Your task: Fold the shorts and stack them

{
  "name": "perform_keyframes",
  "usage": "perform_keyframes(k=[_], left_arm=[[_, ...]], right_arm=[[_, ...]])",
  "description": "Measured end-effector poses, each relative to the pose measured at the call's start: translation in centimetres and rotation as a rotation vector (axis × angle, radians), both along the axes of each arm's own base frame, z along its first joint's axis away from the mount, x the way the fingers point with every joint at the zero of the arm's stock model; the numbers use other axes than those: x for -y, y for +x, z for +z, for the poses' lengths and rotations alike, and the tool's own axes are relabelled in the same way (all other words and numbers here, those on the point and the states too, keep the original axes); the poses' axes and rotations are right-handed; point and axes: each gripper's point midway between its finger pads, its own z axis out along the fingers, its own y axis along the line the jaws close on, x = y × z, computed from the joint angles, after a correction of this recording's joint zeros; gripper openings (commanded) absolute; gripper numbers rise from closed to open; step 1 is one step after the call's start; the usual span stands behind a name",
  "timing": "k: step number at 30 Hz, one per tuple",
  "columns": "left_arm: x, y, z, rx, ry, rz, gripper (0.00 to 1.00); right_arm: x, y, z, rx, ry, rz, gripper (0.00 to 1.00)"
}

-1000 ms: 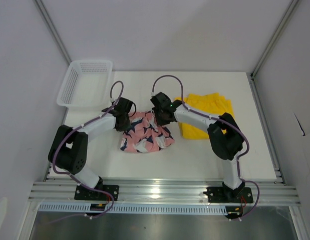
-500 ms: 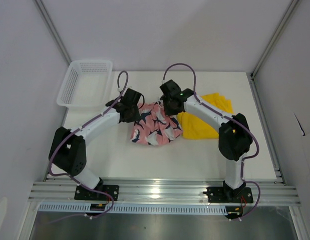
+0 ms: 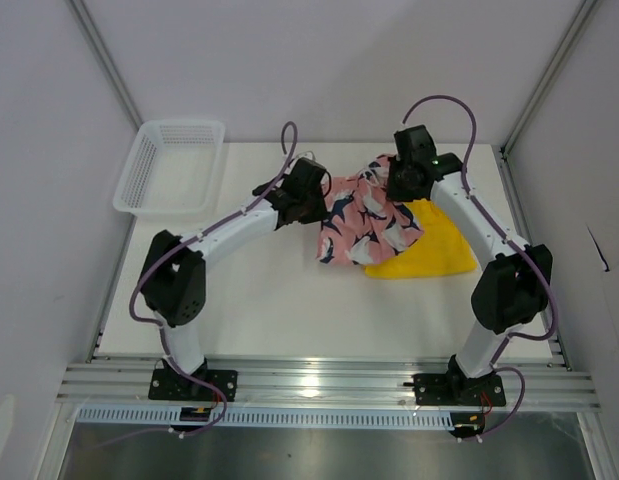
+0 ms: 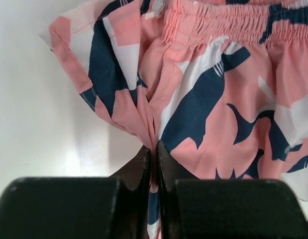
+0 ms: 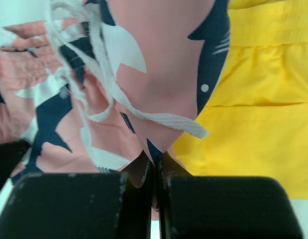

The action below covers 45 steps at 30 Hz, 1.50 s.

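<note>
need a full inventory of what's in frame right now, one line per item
pink shorts: one, pink with navy-and-white print, far centre of the table, held at both sides, partly over the yellow shorts
drawstring: one, white, loose on the pink shorts
yellow shorts: one, plain yellow, lying right of centre
basket: one, white mesh, far left corner
table: one, white, under everything
left gripper: one, black, fingers shut on the pink shorts' left edge
right gripper: one, black, fingers shut on the pink shorts near the drawstring
</note>
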Motion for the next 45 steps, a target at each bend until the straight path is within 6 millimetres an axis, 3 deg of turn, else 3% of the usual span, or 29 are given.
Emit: perform_keyframes(k=[10,15,20,27,34,45], left_arm=[[12.1,1.5,-1.0,0.004,-0.099,-0.134,0.09],[15.5,1.4,-2.1,-0.011,-0.13,-0.173,0.09],[15.7,1.3,-4.2,-0.047,-0.119,-0.171,0.09],[15.8,1.8,-4.8,-0.031,-0.125,-0.155,0.09],[14.5,1.9,-6.9,-0.03,-0.072,-0.118,0.09],[14.1,2.4,-4.8,0.017,-0.073,-0.099,0.09]], right_arm=[[7.9,0.1,-1.4,-0.054,-0.034,-0.145,0.0],[12.2,-0.6,-2.9,-0.1,-0.034,-0.234,0.01],[14.2,-1.2,-4.3,-0.135,-0.023,-0.271,0.01],[14.2,-0.2,-4.8,-0.122,-0.004,-0.268,0.02],[14.2,0.8,-6.6,-0.14,-0.001,-0.269,0.02],[14.3,1.3,-6.4,-0.12,0.005,-0.269,0.02]])
